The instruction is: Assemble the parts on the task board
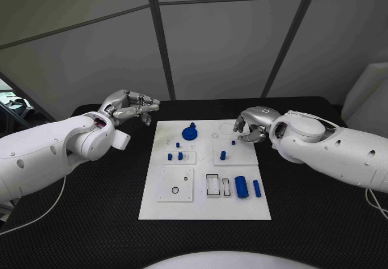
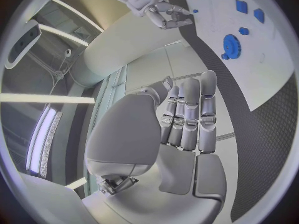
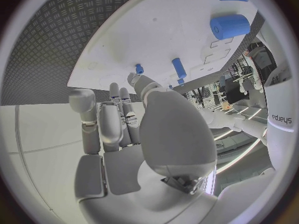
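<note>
Table (image 1: 97, 224): we see a black surface filling the lower half of the head view.
Task board (image 1: 202, 207): we find the white plate at the centre of the frame, lying flat on the table.
Left hand (image 1: 129, 107): we see it in the upper left, over the table just beyond the board's far left corner; its fingers are loosely curled and hold nothing.
Right hand (image 1: 252, 124): we see it right of centre, above the board's far right corner, fingers bent downward; they hold nothing.
Blue gear (image 1: 189, 133): we place it at the board's upper middle, between the two hands.
Large blue cylinder (image 1: 240, 185): it lies at the board's lower right.
Small blue pegs (image 1: 223, 155): they stand upright mid-board.
</note>
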Robot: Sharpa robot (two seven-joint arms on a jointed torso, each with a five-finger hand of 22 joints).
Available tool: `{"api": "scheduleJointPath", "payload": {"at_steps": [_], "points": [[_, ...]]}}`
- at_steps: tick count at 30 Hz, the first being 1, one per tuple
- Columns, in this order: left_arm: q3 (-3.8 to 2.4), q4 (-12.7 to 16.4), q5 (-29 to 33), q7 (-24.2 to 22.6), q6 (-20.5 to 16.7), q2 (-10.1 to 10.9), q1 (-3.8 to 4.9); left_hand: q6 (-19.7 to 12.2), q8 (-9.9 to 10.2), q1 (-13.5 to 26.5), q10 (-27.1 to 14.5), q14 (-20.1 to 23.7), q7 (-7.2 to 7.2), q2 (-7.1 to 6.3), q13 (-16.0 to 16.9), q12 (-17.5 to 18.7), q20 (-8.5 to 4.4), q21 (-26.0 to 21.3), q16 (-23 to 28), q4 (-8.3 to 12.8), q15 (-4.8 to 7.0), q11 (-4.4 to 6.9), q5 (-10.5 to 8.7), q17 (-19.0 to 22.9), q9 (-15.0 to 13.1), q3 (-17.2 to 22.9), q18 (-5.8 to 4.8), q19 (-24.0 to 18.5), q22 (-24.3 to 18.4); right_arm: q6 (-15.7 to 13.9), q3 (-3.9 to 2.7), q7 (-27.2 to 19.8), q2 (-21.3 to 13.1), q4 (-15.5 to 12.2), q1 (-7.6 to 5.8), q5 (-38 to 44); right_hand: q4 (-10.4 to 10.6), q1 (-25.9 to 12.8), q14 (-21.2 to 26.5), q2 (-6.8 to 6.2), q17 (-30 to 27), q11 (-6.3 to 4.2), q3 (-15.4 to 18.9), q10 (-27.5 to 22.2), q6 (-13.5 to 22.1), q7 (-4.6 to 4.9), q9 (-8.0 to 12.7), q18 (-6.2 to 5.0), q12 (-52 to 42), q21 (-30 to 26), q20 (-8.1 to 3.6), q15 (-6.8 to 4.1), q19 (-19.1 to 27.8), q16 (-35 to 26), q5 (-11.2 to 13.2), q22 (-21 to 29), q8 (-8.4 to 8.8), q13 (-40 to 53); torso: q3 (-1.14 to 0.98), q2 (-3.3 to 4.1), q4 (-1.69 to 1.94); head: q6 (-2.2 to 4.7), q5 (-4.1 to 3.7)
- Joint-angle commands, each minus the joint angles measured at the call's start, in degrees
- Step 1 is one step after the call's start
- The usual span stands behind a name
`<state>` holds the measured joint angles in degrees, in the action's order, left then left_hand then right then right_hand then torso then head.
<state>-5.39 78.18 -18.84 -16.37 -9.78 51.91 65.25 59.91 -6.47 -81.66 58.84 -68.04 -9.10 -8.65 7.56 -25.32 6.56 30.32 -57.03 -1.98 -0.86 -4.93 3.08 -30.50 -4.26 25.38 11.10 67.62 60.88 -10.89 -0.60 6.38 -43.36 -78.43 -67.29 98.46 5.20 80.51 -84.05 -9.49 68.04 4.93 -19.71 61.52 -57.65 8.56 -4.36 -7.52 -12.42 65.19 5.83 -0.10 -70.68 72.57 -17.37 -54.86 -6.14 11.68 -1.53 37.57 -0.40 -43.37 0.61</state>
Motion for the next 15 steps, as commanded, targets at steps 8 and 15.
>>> {"api": "scheduleJointPath", "payload": {"at_steps": [8, 15], "points": [[0.04, 1.3, 12.2, -4.8, 2.1, 0.3, 0.04, 0.6, -0.4, 0.2, 0.5, 0.2, 0.07, 0.43, 0.2, -0.8, -0.22, -0.3, 0.4, 0.2, 0.30, -0.05, 0.19, 0.4, -0.1, 0.0, -0.57, -0.3, -0.2, 3.5, 0.02, 0.9, 0.3, -1.7, 0.30, 4.6, -0.5, 0.3, -3.1, -0.21, 2.6, 0.36, -0.5, 0.9, -0.7, 0.66, 0.0, 1.10, 0.7, 2.8, 0.24, 0.58, -2.0, 2.6, 0.2, -3.5, 0.61, -0.9, -0.01, 0.08, -0.01, -0.27, 0.06], [0.13, 1.4, 12.6, -4.9, 2.4, 0.1, 0.00, 0.6, -0.4, 0.3, 0.3, 0.3, 0.06, 0.46, 0.3, -0.9, -0.24, -0.5, 0.5, 0.2, 0.30, -0.06, 0.20, 0.6, -0.1, -0.1, -0.59, -0.3, -0.3, 5.3, 0.04, 0.4, 0.5, -2.2, 0.56, 4.4, -1.0, 0.9, -3.1, 0.11, 3.3, -0.01, -2.2, 2.2, -2.0, 0.16, -0.2, 1.48, 1.0, 4.9, 0.11, 0.48, -3.1, 3.5, 2.0, -6.2, 0.79, -1.7, -0.04, 0.10, -0.02, -0.44, 0.27]]}}
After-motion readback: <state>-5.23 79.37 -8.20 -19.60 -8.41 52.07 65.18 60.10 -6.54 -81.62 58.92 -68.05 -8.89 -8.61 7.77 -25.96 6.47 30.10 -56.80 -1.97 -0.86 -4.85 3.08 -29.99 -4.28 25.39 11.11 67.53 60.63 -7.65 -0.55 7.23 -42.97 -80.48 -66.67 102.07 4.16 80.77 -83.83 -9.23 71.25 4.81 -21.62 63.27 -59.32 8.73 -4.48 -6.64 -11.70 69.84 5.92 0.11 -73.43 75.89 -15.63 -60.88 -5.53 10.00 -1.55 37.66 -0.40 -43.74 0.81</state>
